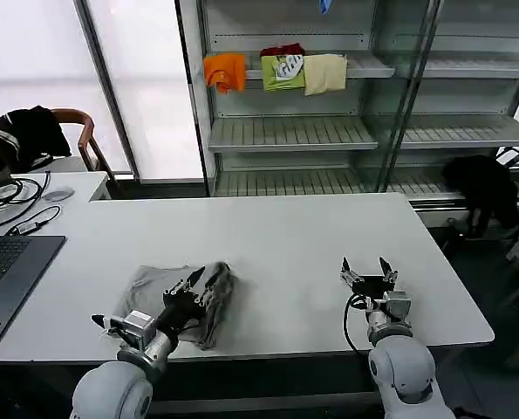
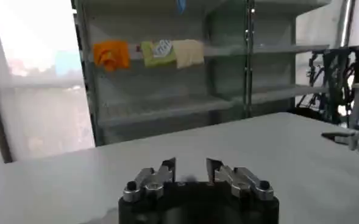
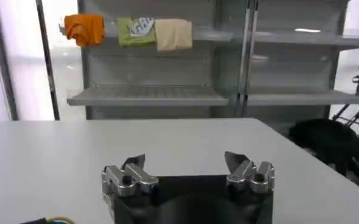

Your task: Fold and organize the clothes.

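Observation:
The clothes, a light grey T-shirt [image 1: 146, 286], lie bunched into a rough fold near the table's front left edge. My left gripper [image 1: 205, 278] is low over the shirt's right-hand part, its fingers pointing away from me. In the left wrist view the left gripper [image 2: 191, 163] stands open with a narrow gap and nothing between its fingers. My right gripper [image 1: 368, 264] rests over bare table at the front right, well apart from the shirt. In the right wrist view the right gripper [image 3: 185, 159] is wide open and holds nothing.
A laptop [image 1: 6, 272], cables [image 1: 10, 196] and a mouse [image 1: 58, 194] lie at the table's left. Behind the white table [image 1: 311, 236], a shelf rack [image 1: 285, 133] carries orange, green and cream folded garments [image 1: 281, 72]. Black garments lie on a chair [image 1: 28, 135] and at the right [image 1: 481, 185].

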Tool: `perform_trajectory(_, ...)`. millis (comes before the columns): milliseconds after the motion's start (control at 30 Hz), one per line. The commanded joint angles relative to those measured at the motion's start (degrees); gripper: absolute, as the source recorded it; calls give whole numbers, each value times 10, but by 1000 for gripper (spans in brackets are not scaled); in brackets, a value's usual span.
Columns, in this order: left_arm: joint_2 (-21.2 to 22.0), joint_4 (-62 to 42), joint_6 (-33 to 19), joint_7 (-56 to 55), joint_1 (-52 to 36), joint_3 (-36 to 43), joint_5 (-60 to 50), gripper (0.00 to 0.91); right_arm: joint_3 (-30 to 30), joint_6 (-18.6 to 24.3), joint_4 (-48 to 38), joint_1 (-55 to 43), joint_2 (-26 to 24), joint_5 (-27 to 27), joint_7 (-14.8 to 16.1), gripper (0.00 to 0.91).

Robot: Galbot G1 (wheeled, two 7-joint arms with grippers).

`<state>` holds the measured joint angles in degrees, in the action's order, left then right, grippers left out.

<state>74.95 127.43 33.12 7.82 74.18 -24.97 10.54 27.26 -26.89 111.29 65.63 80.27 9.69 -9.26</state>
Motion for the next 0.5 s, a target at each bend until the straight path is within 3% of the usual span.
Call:
perform_trajectory(33,-26,52,0,-24,-6,-102,121,907,0,2,-1,0,1,-1,2,907)
perform_trajectory(200,-41,-48,-13,-13,-6,-228,127,907,-1,1,-3,-1,2,-1,3,907)
perform_trajectory(300,-55,-156,-46,-1,0,-252,93,907,-2,1,-4,-2,2,-2,4,907)
perform_trajectory(500,-69,-245,-76,11,15,-255,93,907,-4,1,-7,-2,2,-5,6,907)
